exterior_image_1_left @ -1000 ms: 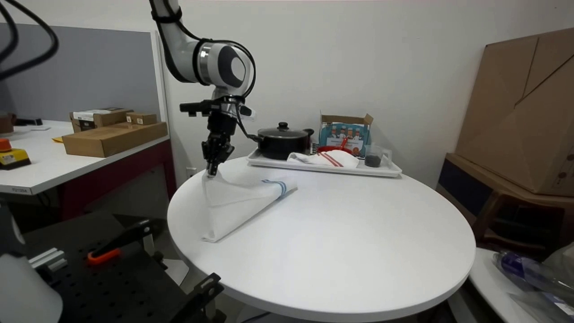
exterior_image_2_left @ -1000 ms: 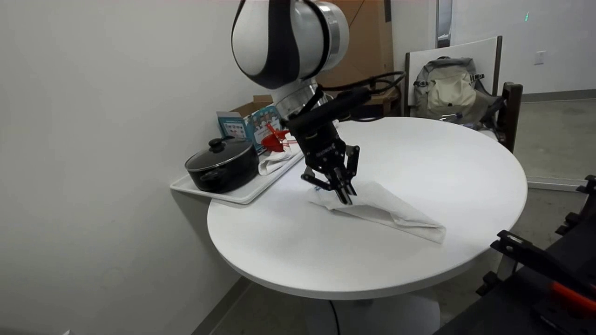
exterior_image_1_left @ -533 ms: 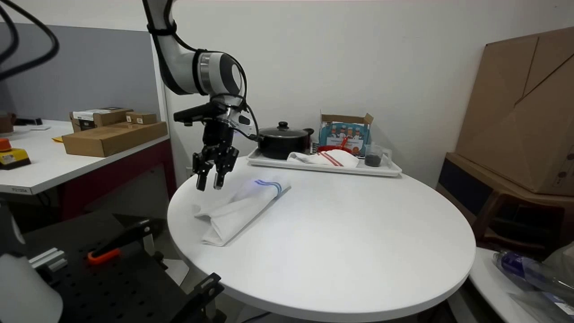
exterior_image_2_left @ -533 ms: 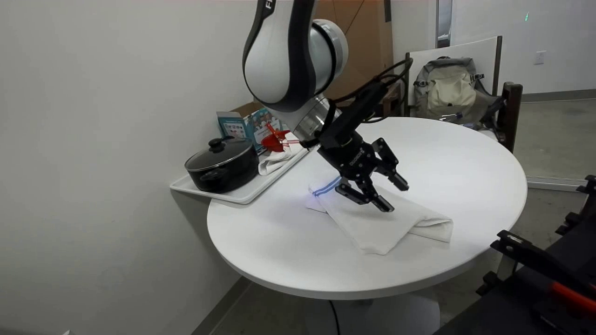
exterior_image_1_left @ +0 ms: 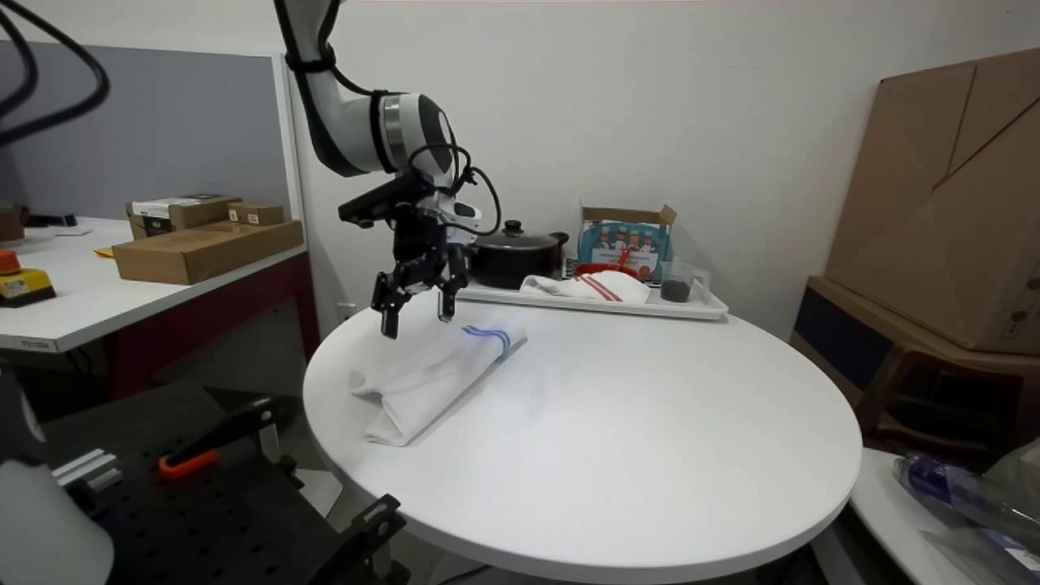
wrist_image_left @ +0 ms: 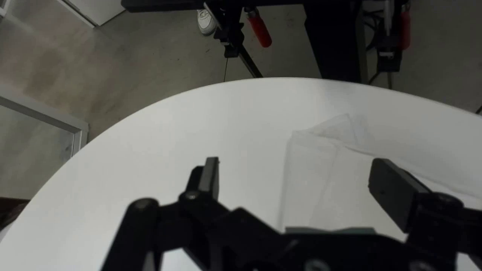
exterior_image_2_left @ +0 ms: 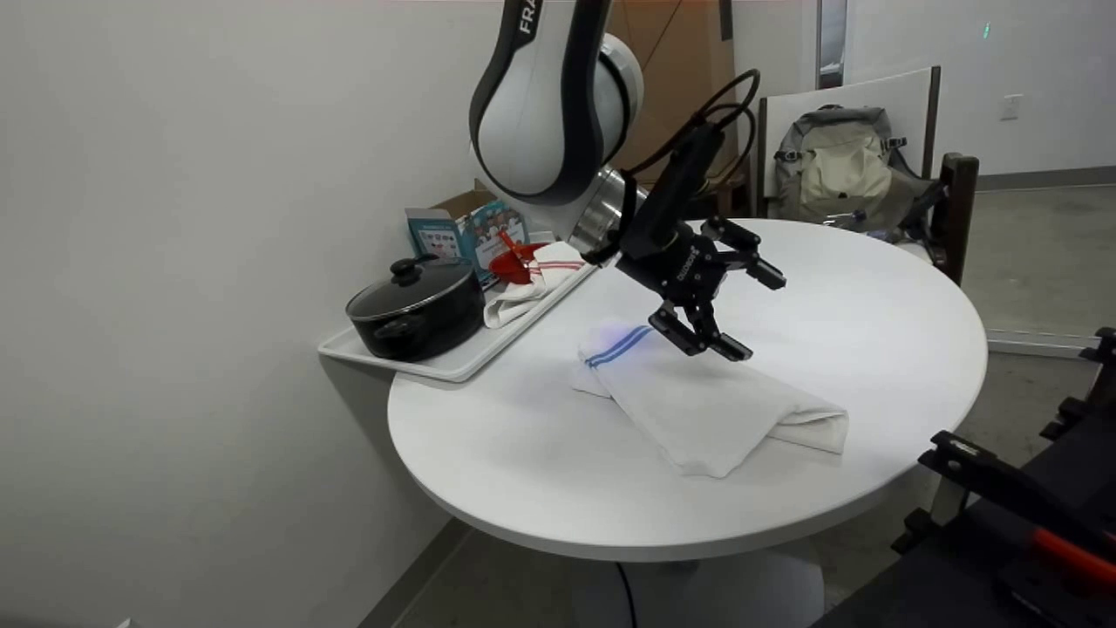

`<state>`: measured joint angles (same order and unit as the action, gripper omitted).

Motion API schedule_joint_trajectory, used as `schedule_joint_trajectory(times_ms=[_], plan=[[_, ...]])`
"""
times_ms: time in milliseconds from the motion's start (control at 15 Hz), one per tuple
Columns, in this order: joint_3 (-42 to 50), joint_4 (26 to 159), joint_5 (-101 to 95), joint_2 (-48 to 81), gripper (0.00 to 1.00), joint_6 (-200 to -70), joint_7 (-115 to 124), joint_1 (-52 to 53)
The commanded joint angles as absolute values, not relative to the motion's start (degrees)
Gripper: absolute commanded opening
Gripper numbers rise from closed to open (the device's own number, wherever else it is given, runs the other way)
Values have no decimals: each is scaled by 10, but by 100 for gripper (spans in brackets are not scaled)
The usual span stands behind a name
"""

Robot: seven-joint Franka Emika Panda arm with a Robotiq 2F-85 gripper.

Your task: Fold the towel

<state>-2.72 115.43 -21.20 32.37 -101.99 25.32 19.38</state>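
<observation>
A second ago the gripper (exterior_image_2_left: 751, 312) pinched a raised corner of the towel (exterior_image_2_left: 702, 414); now it has let go, spread its fingers (exterior_image_2_left: 731, 348) wide and risen. That corner has dropped and lies on the surface (exterior_image_2_left: 523, 471).

I take this room for a robotics lab with an office look. 1 robot arm (exterior_image_1_left: 348, 134) hangs over a round white table (exterior_image_1_left: 634, 455), a black perforated board (exterior_image_1_left: 203, 528) lies beside it, and red-handled clamps (wrist_image_left: 260, 31) show in the wrist view. On a desk (exterior_image_1_left: 81, 301) by a gray partition (exterior_image_1_left: 154, 130), a yellow box (exterior_image_1_left: 31, 284) with a red button (exterior_image_1_left: 10, 261) sits near cardboard boxes (exterior_image_1_left: 203, 253).
</observation>
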Motion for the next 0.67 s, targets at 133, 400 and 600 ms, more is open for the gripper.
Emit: schedule_joint_trajectory(times_ms=[133,400,600], plan=[[-16,1158,-132,307,100,-1056,328,157],[-9,1191,-75,295,100,-1134,390,143],[1,1217,-117,296,100,-1199,420,161]])
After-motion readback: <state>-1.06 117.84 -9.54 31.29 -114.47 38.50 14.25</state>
